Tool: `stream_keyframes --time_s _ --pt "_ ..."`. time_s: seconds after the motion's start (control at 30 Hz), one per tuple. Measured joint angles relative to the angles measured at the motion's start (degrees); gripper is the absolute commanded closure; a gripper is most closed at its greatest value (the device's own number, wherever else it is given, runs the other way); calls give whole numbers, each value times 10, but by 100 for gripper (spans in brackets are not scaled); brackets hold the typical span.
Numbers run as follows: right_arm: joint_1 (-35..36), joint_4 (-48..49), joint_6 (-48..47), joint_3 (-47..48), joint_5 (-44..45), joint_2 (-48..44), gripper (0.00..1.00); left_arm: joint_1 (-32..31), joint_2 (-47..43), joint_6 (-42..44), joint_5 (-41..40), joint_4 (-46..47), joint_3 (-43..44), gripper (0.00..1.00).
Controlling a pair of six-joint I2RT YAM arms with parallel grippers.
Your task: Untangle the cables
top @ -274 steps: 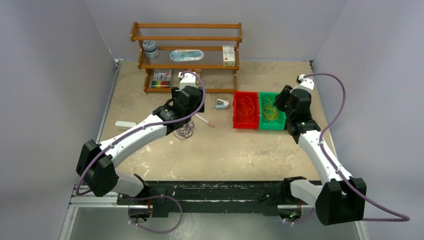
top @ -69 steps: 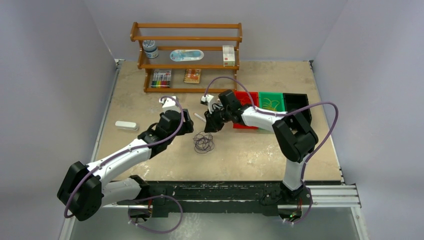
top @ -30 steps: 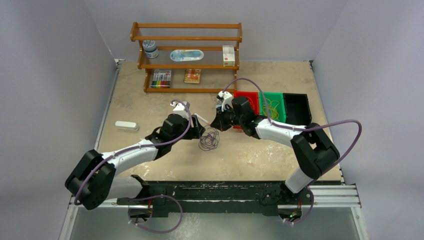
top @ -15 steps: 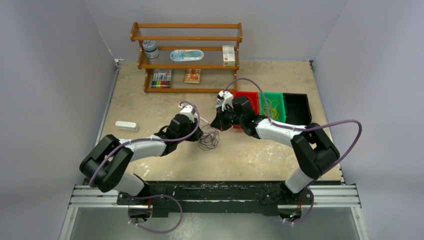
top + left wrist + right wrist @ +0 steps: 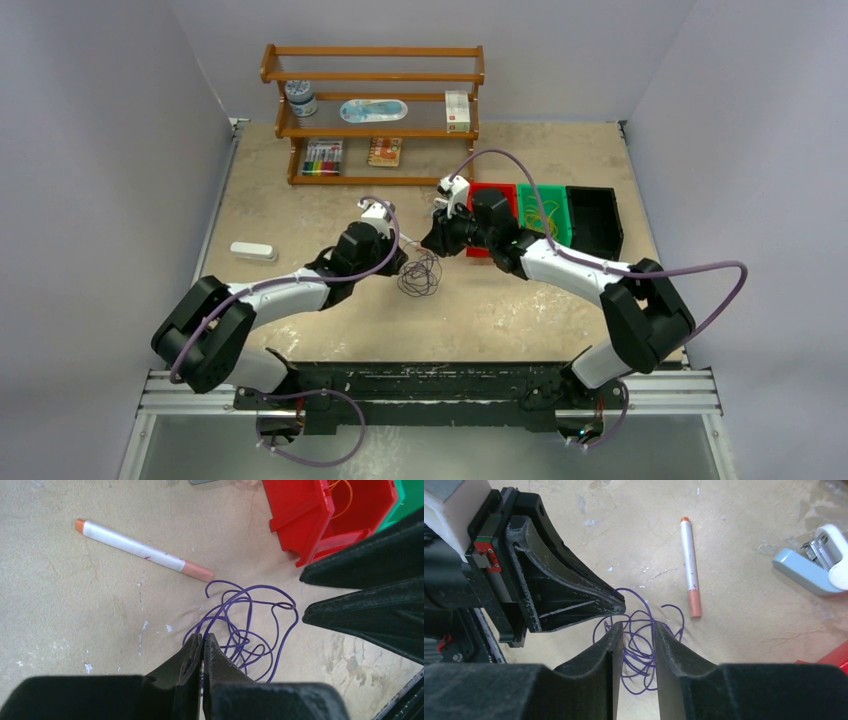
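Dark purple cables [image 5: 245, 625] lay in a loose tangle on the tabletop [image 5: 75, 605], between my two hands. My left hand [image 5: 202, 647] was pinched shut on a strand at the tangle's left edge. My right hand [image 5: 635, 630], narrowly parted, hovered over its far right side

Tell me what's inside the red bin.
Orange cable loops show in the red bin. The right arm covers most of its floor from above, so the rest of its contents cannot be seen.
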Motion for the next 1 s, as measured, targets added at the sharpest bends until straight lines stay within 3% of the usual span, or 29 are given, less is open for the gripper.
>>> stream_keyframes --time_s 0.2,0.67,0.77,0.9,1.0 --pt "-1 -17 -43 0 3 -20 45 -14 -16 11 -2 -15 0 100" --pt "-1 -52 -121 10 -38 13 43 -23 -17 23 -2 -29 0 100" --pt "-1 -53 -130 21 -40 44 49 -23 -17 23 -2 -31 0 100" --pt "-1 -55 -132 43 -35 84 78 -23 -21 23 -2 -31 0 100" --pt "-1 -50 -120 46 -24 91 95 -23 -23 24 -7 -31 0 84"
